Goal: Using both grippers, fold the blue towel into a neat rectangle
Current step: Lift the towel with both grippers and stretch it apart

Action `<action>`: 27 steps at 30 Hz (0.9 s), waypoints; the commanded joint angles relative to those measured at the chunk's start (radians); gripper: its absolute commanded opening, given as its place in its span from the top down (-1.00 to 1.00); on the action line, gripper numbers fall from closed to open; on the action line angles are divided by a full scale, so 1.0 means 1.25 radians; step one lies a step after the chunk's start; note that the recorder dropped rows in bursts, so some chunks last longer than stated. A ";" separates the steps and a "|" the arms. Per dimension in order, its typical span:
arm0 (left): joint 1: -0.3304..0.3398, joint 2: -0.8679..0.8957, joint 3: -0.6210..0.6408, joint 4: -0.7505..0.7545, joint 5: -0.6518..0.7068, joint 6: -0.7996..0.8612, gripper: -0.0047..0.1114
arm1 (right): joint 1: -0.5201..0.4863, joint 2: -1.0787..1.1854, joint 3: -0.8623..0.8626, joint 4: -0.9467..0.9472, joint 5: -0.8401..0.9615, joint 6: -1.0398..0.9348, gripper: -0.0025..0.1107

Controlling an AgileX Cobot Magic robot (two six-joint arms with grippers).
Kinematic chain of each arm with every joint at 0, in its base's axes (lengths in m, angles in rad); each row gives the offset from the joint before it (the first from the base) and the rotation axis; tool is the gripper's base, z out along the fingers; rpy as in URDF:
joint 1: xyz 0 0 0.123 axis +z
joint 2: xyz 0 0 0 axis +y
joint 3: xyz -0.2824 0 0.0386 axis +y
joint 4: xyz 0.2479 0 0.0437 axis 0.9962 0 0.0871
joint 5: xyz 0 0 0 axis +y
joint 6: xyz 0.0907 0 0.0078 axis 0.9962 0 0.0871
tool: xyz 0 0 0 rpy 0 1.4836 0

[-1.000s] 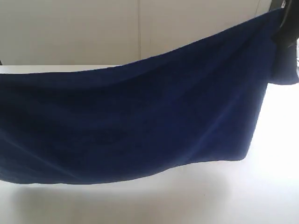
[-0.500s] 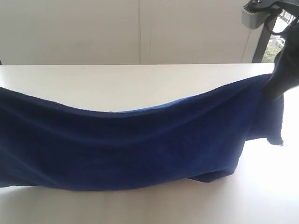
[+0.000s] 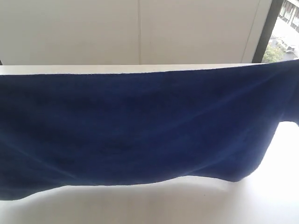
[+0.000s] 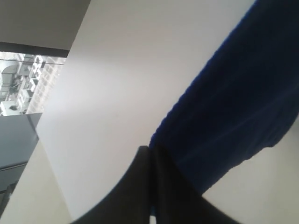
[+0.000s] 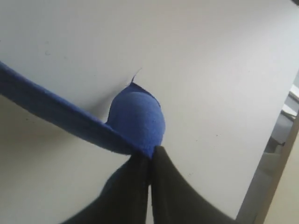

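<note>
Currently listed, item one: blue towel (image 3: 140, 126), deep blue, spread wide and hung in the air like a curtain between the two grippers. Its top edge is taut and nearly level. Its lower edge sags close to the white table (image 3: 196, 205); whether it touches cannot be told.

Item two: left gripper (image 4: 150, 150), black fingers pressed together, clenched on one top corner of the towel. The cloth runs away from the fingertips and drapes below them.

Item three: right gripper (image 5: 150, 156), fingers likewise pinched tight on the opposite corner. A small flap of cloth bulges just beyond the tips, and the taut hem leads off sideways.

The table lies beneath both grippers.
</note>
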State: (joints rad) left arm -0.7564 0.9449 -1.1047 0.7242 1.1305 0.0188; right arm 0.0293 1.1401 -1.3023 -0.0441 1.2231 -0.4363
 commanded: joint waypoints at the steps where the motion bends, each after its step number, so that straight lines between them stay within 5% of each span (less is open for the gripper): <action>1: -0.004 -0.051 -0.042 -0.119 0.072 0.004 0.92 | 0.003 -0.081 0.006 -0.007 -0.002 0.028 0.96; 11: -0.002 -0.150 -0.057 -0.231 0.072 0.006 0.92 | 0.025 -0.178 0.110 -0.021 -0.002 0.089 0.96; 22: -0.001 -0.067 0.059 -0.113 0.072 -0.008 0.92 | 0.025 -0.006 0.130 -0.035 -0.002 0.100 0.96; 27: -0.001 0.016 0.109 0.018 -0.049 -0.105 0.92 | 0.025 0.087 0.130 -0.068 -0.050 0.100 0.96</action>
State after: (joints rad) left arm -0.7564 0.9244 -0.9927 0.6514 1.1090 -0.0444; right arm 0.0594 1.1972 -1.1433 -0.0992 1.2098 -0.3157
